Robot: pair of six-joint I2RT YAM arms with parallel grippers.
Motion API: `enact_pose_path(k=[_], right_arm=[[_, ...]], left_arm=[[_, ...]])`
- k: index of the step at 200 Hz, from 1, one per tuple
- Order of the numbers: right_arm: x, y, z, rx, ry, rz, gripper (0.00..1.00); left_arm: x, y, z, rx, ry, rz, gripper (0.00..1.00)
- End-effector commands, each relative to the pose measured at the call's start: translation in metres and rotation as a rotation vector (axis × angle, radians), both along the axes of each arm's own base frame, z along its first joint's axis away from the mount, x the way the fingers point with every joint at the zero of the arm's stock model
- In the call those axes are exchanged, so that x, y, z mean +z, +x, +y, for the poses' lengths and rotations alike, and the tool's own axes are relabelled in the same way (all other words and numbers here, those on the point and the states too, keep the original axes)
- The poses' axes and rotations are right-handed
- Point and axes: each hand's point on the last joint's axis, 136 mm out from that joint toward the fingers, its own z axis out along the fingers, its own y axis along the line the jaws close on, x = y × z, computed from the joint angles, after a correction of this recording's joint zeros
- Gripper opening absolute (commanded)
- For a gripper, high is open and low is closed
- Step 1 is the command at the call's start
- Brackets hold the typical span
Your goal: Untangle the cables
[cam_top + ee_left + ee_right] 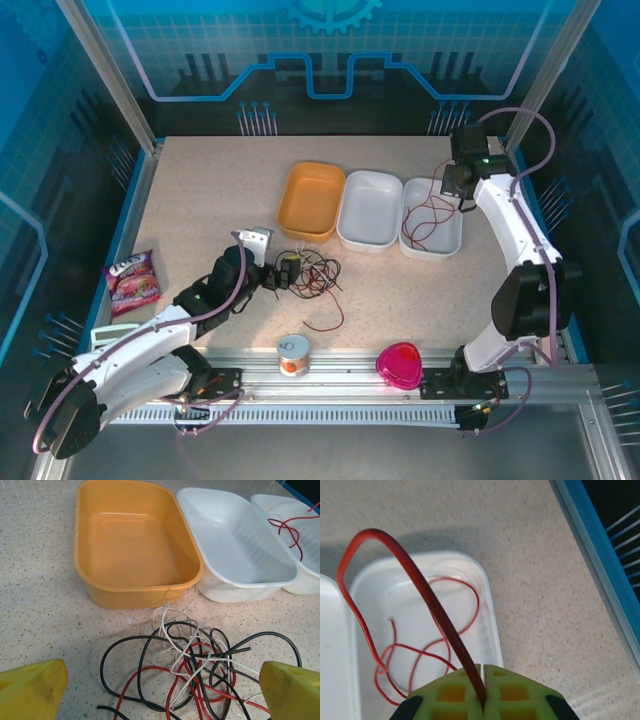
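While right pincer (pixel 483 672) clamps red cable (pixel 431 605), aloft

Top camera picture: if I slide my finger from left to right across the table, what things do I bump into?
Pink-and-purple snack packet → orange plastic tub → empty white plastic tub → white plastic tub holding a dark red cable.

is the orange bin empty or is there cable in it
Empty. The orange bin has a bare floor; the tangled cables lie on the table outside it.
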Motion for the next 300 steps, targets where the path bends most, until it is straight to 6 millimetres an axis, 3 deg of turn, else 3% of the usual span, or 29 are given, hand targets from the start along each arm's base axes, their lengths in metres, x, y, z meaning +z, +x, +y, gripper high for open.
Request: enact_pose_path(k=[1, 70, 159, 189, 264, 300], right_arm=[[-0.028, -0.013, -0.006, -0.012, -0.001, 0.137, 0.0], [-0.094, -0.013, 0.009, 0.042, 0.051, 0.348, 0.0], [-0.144, 0.006, 0.014, 0.068, 0.044, 0.453, 0.0], [-0.138, 0.009, 0.017, 0.083, 0.004, 0.447, 0.09], [-0.091, 0.0, 0.009, 0.074, -0.127, 0.393, 0.51], [-0.073, -0.002, 0.008, 0.073, -0.133, 0.354, 0.55]], left_arm=[[-0.01, -0.004, 0.001, -0.011, 0.016, 0.026, 0.99], [-0.015, -0.002, -0.008, -0.037, 0.006, 0.054, 0.99], [-0.017, -0.002, -0.011, -0.04, -0.017, 0.063, 0.99], [-0.015, -0.002, -0.01, -0.027, -0.041, 0.056, 0.99], [-0.009, -0.003, -0.004, -0.001, -0.062, 0.028, 0.99], [-0.008, -0.002, -0.004, 0.001, -0.063, 0.026, 0.99]])
